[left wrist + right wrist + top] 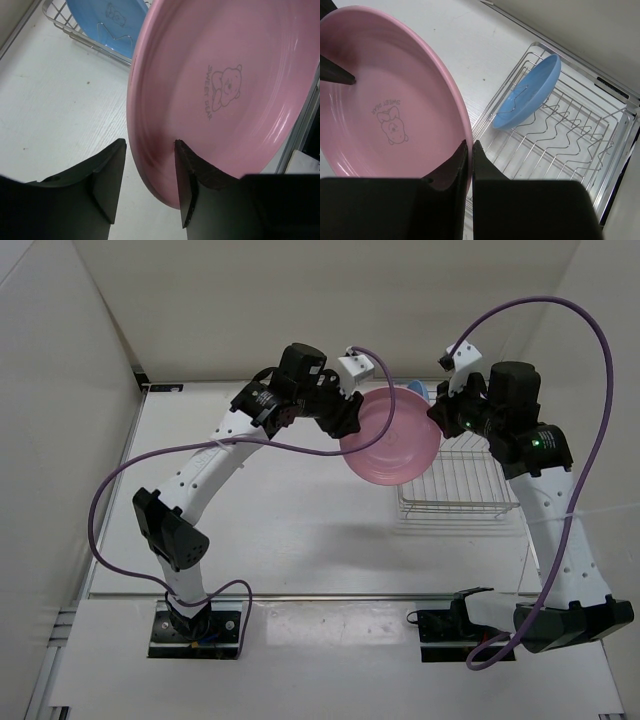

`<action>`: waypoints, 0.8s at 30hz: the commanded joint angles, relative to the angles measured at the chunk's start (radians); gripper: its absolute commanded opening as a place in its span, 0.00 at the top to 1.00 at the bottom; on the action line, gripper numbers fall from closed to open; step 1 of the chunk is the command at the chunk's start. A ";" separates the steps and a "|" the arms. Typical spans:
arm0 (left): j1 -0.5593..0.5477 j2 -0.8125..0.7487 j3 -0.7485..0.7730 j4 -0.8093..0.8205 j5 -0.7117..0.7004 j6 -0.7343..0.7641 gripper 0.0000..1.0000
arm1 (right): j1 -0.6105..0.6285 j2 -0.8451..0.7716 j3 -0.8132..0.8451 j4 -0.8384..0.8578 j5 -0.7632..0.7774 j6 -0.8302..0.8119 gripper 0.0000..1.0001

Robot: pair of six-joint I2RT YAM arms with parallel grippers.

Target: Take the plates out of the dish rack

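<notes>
**Above the dish rack's left edge, a plate hangs between two claws**

Over the left edge of the rectangular silver wire dish rack (462,486), a round, shallow, glossy pink plastic plate (390,440) hangs tilted in the air, clear of the wires. Its inner face carries a small outlined bear with lettering.

The right gripper (470,147) is pinched tight on the pink plate's rim. The left gripper (149,150) straddles the opposite rim, half-spread. One finger (186,170) touches the inner face, and the other stands just off the back.

From above, the pink plate hides the rack's left side and most of the light blue round plastic plate (417,390). Purple cables (120,480) loop off both arms.

The rack sits by the right edge of the white table (300,530). The blue plate leans in a slot at the rack's far-left corner.
</notes>
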 commanded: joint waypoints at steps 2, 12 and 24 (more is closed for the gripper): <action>-0.003 -0.046 0.026 -0.001 -0.035 0.012 0.45 | -0.002 -0.030 -0.004 0.038 -0.003 0.015 0.99; -0.003 -0.046 0.046 -0.001 -0.067 0.012 0.89 | -0.002 -0.030 -0.024 0.038 0.008 0.006 0.99; 0.063 -0.143 -0.242 0.065 -0.014 -0.016 0.89 | -0.002 -0.021 -0.096 0.118 0.202 0.031 0.00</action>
